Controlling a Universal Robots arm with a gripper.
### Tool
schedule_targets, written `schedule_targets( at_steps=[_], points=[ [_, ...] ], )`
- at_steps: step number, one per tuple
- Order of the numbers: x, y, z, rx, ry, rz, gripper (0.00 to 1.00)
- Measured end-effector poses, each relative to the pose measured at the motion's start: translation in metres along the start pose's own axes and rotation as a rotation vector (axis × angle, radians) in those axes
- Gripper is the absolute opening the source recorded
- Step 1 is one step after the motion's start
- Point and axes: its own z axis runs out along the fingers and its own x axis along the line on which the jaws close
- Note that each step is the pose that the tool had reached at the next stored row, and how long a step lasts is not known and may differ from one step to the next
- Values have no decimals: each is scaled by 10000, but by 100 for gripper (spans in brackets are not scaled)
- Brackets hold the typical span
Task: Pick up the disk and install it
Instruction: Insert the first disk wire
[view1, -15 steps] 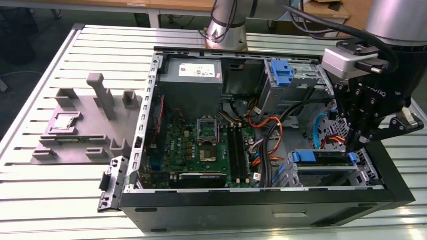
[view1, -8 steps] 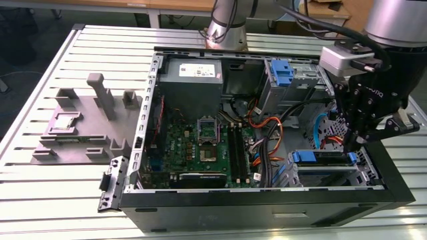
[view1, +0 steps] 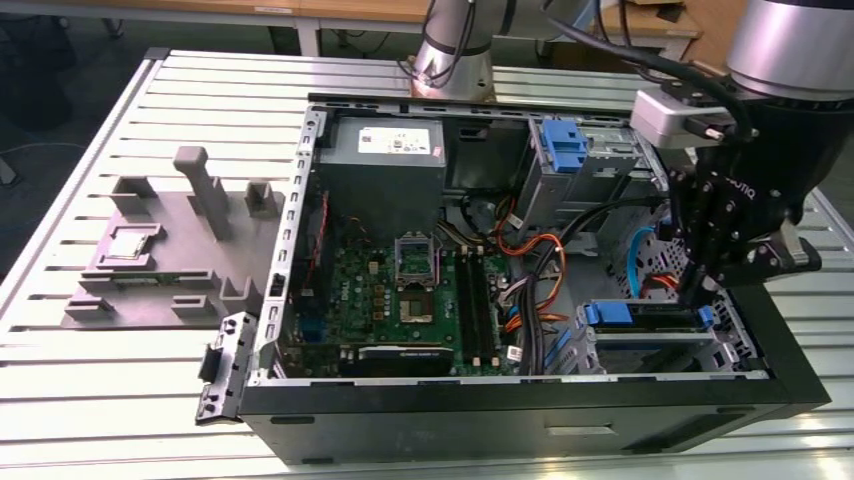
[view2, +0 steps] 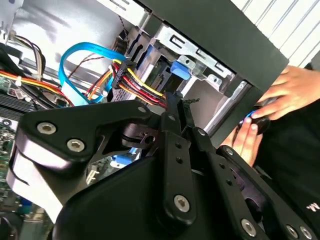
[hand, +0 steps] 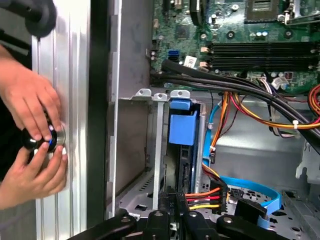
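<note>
Hovering beside one disk (view1: 647, 318) (blue-railed, seated in its bay), one gripper (view1: 703, 290) holds nothing visible; finger opening cannot be told. Two hands (hand: 30, 145) nearby.

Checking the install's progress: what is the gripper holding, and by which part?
Cannot be told: the gripper sits by the power cable; the disk sits in its bay.

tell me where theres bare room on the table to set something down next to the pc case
Bare slatted table lies in front of the grey fixture block, at the exterior view's left of the open case, and behind that block. Inside the case it is crowded: motherboard, cables, and the claw down by the blue-railed disk in its bay.
</note>
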Motion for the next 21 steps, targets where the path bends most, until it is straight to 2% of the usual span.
schedule_targets(
  at_steps=[4,7,8,21],
  points=[
    [-6,2,22,-74,-146,287,17],
    [-9,1,30,-110,-284,437,17],
    [-9,-1,31,-118,-302,469,17],
    [-9,-1,31,-122,-302,487,17]
  ],
)
